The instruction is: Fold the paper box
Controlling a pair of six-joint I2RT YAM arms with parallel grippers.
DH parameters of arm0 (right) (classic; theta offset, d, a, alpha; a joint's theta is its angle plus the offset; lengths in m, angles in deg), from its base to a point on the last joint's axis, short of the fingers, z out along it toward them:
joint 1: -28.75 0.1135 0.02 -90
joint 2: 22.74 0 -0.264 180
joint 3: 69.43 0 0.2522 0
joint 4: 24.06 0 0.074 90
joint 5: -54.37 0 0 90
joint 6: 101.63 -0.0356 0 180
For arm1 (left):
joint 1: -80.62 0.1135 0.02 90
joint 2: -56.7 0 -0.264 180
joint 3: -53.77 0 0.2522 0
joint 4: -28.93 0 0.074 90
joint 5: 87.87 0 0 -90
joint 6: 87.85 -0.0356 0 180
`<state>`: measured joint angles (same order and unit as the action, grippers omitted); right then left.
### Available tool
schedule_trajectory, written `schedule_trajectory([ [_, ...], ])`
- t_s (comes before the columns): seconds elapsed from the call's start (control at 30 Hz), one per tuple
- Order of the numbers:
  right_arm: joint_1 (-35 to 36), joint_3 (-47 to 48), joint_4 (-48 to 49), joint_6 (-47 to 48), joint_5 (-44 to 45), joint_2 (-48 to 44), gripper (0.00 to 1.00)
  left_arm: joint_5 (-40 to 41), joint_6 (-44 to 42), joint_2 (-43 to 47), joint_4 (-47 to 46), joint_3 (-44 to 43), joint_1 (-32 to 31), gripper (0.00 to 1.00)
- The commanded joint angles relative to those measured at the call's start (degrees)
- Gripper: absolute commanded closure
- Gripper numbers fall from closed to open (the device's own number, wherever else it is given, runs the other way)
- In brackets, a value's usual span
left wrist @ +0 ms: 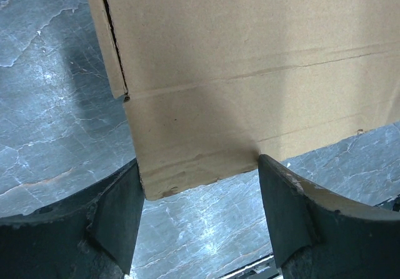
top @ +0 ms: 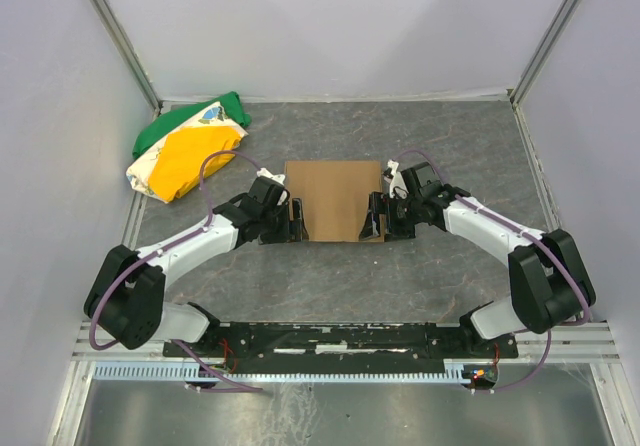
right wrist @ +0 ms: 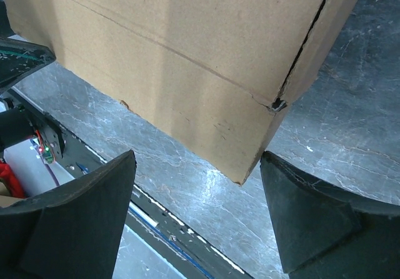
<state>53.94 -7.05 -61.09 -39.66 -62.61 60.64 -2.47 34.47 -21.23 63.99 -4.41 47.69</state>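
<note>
Box [top: 335,201]: matt brown corrugated cardboard, creased. Table [top: 420,271]: grey veined stone-look surface, faint sheen. Cloth [top: 185,156]: soft fabric. Left fingers [left wrist: 115,213]: matt black, scuffed.

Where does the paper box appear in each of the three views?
Top external: the paper box lies flat at the picture's centre.
Left wrist: the paper box fills the upper centre and right, with one corner pointing down at lower centre.
Right wrist: the paper box fills the upper part, with one corner pointing down right of centre.
Shared landmark: the grey marbled table beneath it in every view.
</note>
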Motion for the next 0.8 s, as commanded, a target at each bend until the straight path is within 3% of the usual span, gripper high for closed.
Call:
schedule_trajectory([
  [0.0, 0.4, 2.4, 0.0, 0.8, 1.6, -0.9, 0.12, -0.4, -1.9, 1.7, 0.3, -2.1, -0.3, 0.23],
  [0.4, 0.4, -0.8, 6.9, -0.1, 2.2, 2.6, 0.14, 1.3, -2.5, 1.5, 0.6, -1.2, -0.2, 0.23],
  [0.77, 0.5, -1.0, 5.4, 1.0, 6.4, 1.7, 0.16, 3.8, -3.8, 2.4, 2.6, -0.8, -0.2, 0.24],
])
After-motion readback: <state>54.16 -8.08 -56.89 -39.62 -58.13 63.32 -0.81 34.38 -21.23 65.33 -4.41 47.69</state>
